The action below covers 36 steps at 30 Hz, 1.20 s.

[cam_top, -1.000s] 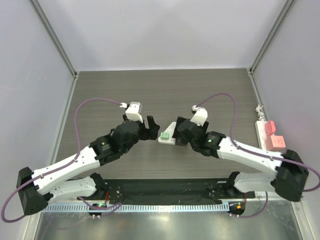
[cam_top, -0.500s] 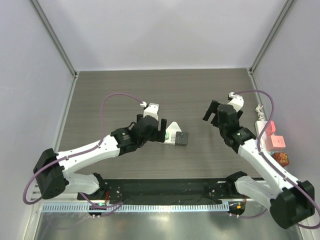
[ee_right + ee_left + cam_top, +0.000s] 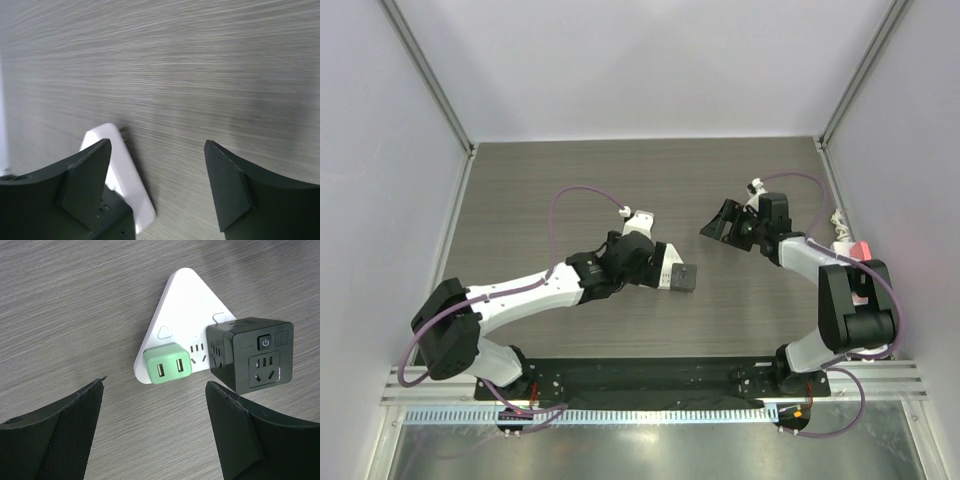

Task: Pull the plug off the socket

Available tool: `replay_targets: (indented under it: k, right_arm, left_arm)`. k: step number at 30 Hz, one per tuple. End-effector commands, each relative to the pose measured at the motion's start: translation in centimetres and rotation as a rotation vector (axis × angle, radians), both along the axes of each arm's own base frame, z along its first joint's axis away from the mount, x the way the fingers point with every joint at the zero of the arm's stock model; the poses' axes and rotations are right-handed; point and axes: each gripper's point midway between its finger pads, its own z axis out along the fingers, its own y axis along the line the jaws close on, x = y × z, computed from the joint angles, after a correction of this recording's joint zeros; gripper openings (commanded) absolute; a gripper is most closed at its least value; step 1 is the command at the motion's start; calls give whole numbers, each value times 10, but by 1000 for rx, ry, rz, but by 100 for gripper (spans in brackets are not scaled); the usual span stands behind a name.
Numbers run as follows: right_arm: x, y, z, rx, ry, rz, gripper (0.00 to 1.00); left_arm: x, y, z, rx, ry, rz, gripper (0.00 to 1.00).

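Note:
A white triangular socket (image 3: 187,310) lies on the table, with a green USB plug (image 3: 167,363) and a black cube plug (image 3: 250,357) stuck in it. In the top view the socket (image 3: 671,259) and the cube (image 3: 684,277) lie mid-table, and the green plug is hidden under my left gripper. My left gripper (image 3: 155,385) is open and hovers just short of the green plug, also in the top view (image 3: 656,268). My right gripper (image 3: 722,222) is open and empty, to the right of the socket. Its wrist view shows the socket (image 3: 122,172) past its left finger (image 3: 87,175).
A white power strip (image 3: 842,262) with red plugs lies at the table's right edge. Grey walls close in the back and both sides. The black arm-base rail runs along the near edge.
My right gripper has moved toward the back and slightly to the right. My left gripper has moved right onto the socket's near side. The socket has not moved.

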Motion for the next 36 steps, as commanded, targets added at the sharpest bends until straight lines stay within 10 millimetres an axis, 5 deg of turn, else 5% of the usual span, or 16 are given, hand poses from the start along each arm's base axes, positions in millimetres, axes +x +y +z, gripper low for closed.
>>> replay_targets:
  k: [1, 15, 26, 36]
  right_arm:
    - [7, 37, 21, 207, -108, 133, 79]
    - [-7, 52, 10, 354, -96, 157, 71]
    - [-15, 63, 3, 362, -79, 197, 66]
    - [-18, 73, -7, 364, -44, 229, 61]
  left_arm:
    - [11, -12, 19, -51, -65, 0, 84]
    - [10, -24, -12, 12, -18, -16, 79]
    - [23, -29, -17, 61, -43, -1, 77]
    - [29, -25, -23, 107, -54, 21, 61]
